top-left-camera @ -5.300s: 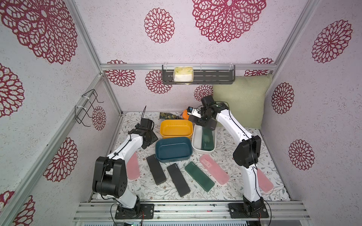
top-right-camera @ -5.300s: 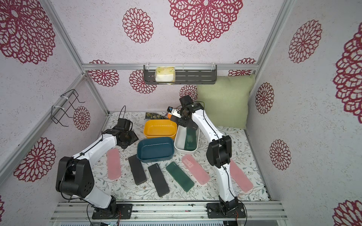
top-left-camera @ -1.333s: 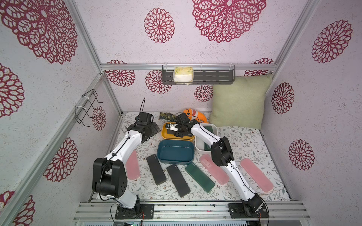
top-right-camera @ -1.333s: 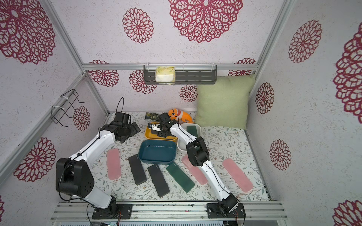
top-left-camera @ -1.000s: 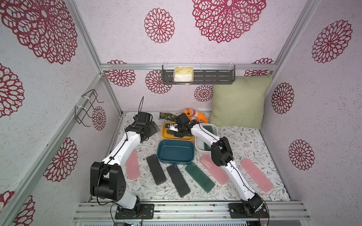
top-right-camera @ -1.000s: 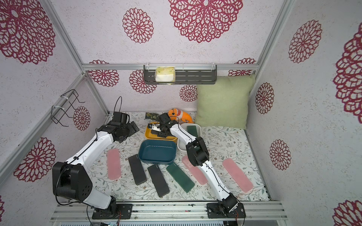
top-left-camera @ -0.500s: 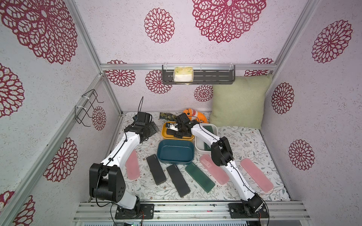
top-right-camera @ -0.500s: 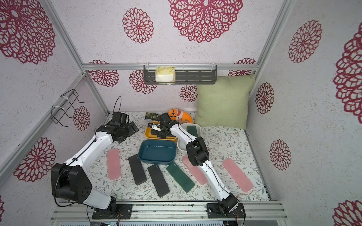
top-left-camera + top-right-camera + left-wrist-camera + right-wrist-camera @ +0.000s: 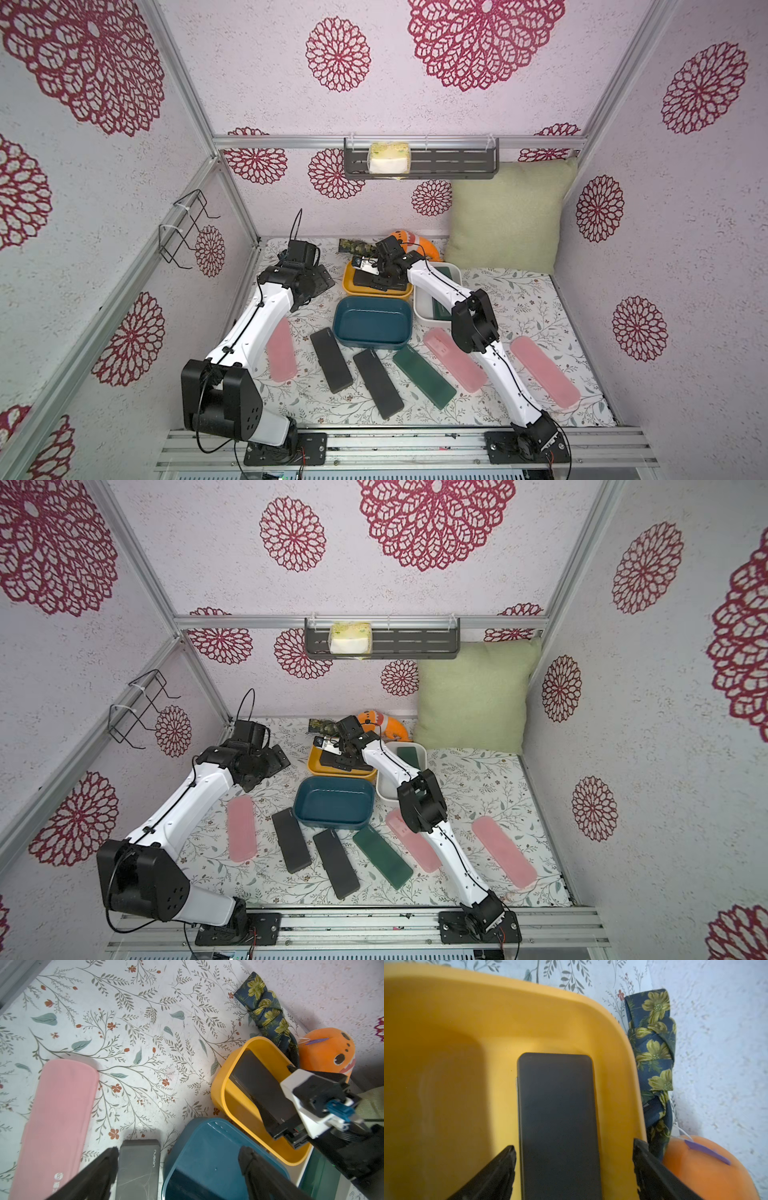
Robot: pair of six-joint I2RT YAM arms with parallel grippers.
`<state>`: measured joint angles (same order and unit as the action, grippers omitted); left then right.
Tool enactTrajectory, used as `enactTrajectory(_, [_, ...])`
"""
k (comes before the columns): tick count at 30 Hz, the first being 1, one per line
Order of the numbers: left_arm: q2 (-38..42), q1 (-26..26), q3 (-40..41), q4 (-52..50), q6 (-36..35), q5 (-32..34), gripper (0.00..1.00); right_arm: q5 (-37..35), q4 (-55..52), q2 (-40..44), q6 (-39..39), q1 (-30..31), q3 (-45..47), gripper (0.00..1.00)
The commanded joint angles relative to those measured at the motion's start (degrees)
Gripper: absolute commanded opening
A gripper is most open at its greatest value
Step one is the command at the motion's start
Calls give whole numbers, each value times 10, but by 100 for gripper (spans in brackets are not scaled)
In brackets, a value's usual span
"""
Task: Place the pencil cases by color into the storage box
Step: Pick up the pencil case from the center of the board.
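Observation:
A black pencil case (image 9: 556, 1105) lies flat in the yellow storage box (image 9: 467, 1043), also seen in a top view (image 9: 365, 279). My right gripper (image 9: 573, 1145) hangs over its end, open, with neither finger gripping it. The white box (image 9: 419, 316) holds a green case (image 9: 446, 274). The blue box (image 9: 337, 324) is empty. On the mat lie two black cases (image 9: 331, 359) (image 9: 378, 382), a green case (image 9: 424, 376) and three pink cases (image 9: 281, 353) (image 9: 453, 361) (image 9: 544, 376). My left gripper (image 9: 178, 1151) is open, raised left of the yellow box (image 9: 322, 282).
A green pillow (image 9: 507, 216) leans in the back right corner. An orange plush toy (image 9: 415, 245) and a folded floral cloth (image 9: 355, 246) lie behind the boxes. A dark shelf (image 9: 457, 164) and a wire rack (image 9: 183, 232) hang on the walls.
My right gripper came from the white box to the yellow box, then opened and let go of the black case there. The left arm rose slightly.

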<state>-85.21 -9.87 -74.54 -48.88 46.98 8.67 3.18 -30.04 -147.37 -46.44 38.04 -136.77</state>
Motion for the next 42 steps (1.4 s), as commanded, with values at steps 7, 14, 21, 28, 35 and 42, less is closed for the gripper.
enactTrajectory(7, [-38, 41, 5, -90, 8, -13, 97, 0, 82, 136, 42, 0, 92, 97])
enactTrajectory(14, [-68, 87, 14, -151, -9, -8, 97, 2, 236, 285, 72, -4, 326, 98])
enactTrajectory(21, [-69, 158, 50, -137, -32, -23, 97, 24, 353, 407, 111, -11, 527, 99])
enactTrajectory(28, [-101, 205, 78, -105, -49, -33, 97, 24, 390, 451, 136, -25, 614, 99])
enactTrajectory(35, [-134, 221, 84, -78, -76, -43, 98, 10, 403, 472, 140, -31, 656, 99])
enactTrajectory(42, [-159, 232, 88, -68, -100, -50, 97, 2, 407, 483, 140, -31, 675, 99])
